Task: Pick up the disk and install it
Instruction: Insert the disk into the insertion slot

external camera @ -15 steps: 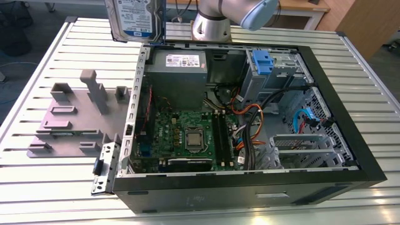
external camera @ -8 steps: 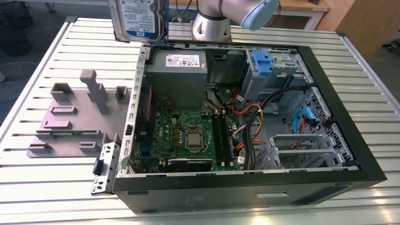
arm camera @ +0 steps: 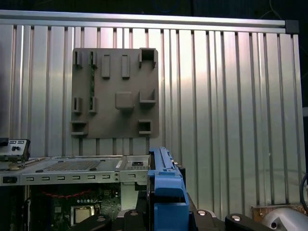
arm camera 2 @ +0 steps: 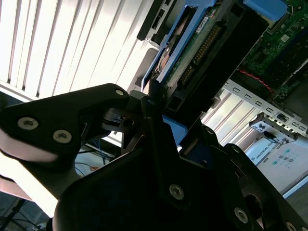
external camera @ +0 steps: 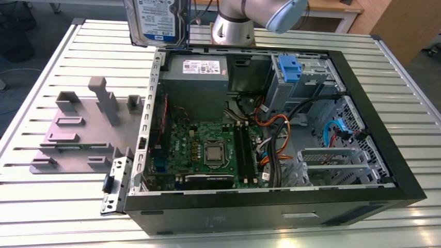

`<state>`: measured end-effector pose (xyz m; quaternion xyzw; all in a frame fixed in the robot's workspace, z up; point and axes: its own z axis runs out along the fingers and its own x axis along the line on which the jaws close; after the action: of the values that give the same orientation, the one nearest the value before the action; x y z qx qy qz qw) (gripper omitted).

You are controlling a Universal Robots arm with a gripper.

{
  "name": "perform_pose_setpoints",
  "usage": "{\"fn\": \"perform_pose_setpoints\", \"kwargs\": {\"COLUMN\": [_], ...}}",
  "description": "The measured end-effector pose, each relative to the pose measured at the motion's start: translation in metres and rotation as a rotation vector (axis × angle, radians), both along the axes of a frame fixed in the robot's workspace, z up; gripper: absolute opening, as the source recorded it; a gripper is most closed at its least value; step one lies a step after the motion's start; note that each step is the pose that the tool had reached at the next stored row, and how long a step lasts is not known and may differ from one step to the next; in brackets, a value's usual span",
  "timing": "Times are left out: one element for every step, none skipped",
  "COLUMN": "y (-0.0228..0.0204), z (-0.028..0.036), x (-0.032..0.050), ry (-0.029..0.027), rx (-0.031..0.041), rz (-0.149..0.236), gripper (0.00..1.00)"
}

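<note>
Disk [external camera: 157, 20] held by gripper [arm camera 2: 159, 114] outside open case [external camera: 276, 209] containing motherboard [external camera: 200, 139], power supply [external camera: 196, 82].

Exterior view overlooks the computer case [external camera: 276, 209]; both wrist views closely share the disk [arm camera: 166, 190].

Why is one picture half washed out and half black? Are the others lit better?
Second wrist view: the table slats glare white, and the claw gripping the disk is in dark shadow. Exterior view: even light, one warm glint on the slats. First wrist view: evenly lit.
</note>
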<state>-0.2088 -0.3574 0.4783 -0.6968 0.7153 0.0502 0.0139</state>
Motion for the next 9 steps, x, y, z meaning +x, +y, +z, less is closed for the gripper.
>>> {"fn": "perform_pose_setpoints", "kwargs": {"y": [0.0,0.0,0.0,0.0,0.0,0.0,0.0,0.0,0.0], "z": [0.0,0.0,0.0,0.0,0.0,0.0,0.0,0.0,0.0], "x": [0.0008,0.0016,0.0024,0.0032,0.004,0.0048,0.0056,0.0064,0.0072], "ry": [0.0,0.0,0.0,0.0,0.0,0.0,0.0,0.0,0.0], "rx": [0.0,0.0,0.0,0.0,0.0,0.0,0.0,0.0,0.0], "rz": [0.0,0.0,0.0,0.0,0.0,0.0,0.0,0.0,0.0], "gripper": [0.37,0.37,0.37,0.37,0.37,0.37,0.37,0.37,0.37]}}
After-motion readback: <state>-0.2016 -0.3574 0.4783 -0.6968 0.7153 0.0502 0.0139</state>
